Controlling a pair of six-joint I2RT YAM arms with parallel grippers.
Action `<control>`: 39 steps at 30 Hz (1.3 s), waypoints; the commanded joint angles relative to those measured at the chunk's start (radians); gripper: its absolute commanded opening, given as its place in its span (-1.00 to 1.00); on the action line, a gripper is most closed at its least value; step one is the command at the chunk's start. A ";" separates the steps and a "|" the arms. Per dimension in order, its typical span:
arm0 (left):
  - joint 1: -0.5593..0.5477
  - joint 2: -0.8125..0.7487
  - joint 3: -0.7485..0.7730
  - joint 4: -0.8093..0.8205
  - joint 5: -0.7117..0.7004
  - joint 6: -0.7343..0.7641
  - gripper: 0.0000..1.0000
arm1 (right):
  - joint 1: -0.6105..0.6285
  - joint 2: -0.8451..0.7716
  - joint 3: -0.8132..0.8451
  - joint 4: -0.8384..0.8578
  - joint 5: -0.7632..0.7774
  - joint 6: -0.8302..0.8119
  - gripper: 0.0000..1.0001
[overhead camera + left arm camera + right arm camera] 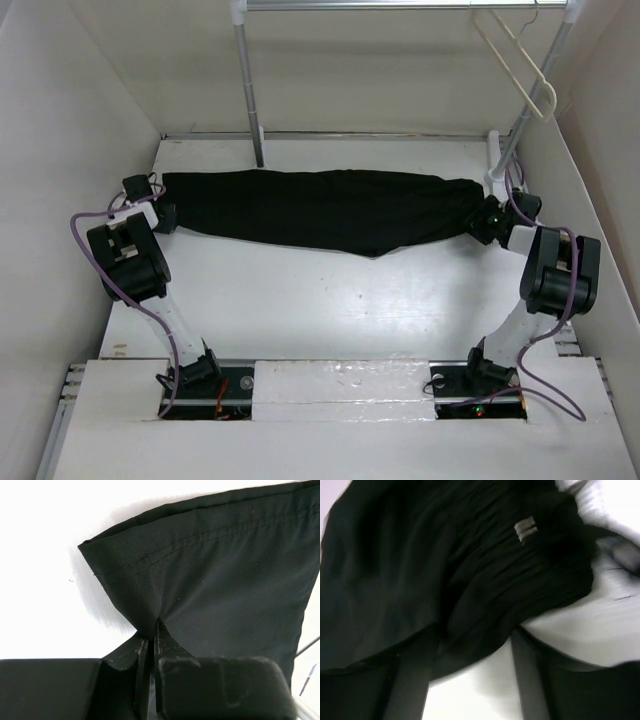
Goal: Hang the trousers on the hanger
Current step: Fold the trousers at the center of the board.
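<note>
The black trousers (320, 210) lie stretched left to right across the far part of the white table. My left gripper (165, 215) is at their left end, shut on the stitched hem; in the left wrist view the cloth (225, 580) is pinched between the closed tips (152, 630). At the right end sits my right gripper (485, 222), where the gathered waistband (470, 555) with a small label (525, 530) bunches over its spread fingers; the gripper (470, 645) is open, with white table showing between them. The cream hanger (515, 60) hangs from the rail at the top right.
A white rack stands at the back: one pole (248, 90) behind the trousers' left half, a slanted pole (535, 90) near the right arm, and a rail (400, 5) across the top. White walls close in on both sides.
</note>
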 commanded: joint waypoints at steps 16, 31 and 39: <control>0.057 -0.097 0.045 -0.222 -0.203 0.191 -1.00 | -0.186 -0.350 -0.147 -0.326 0.131 -0.157 -1.00; 0.087 -0.414 -0.225 -0.423 -0.356 0.239 -1.00 | -0.415 -0.666 -0.209 -0.843 0.065 -0.453 -1.00; 0.129 -0.411 -0.265 -0.434 -0.346 0.243 -0.28 | -0.415 -0.554 -0.137 -0.797 -0.006 -0.460 0.21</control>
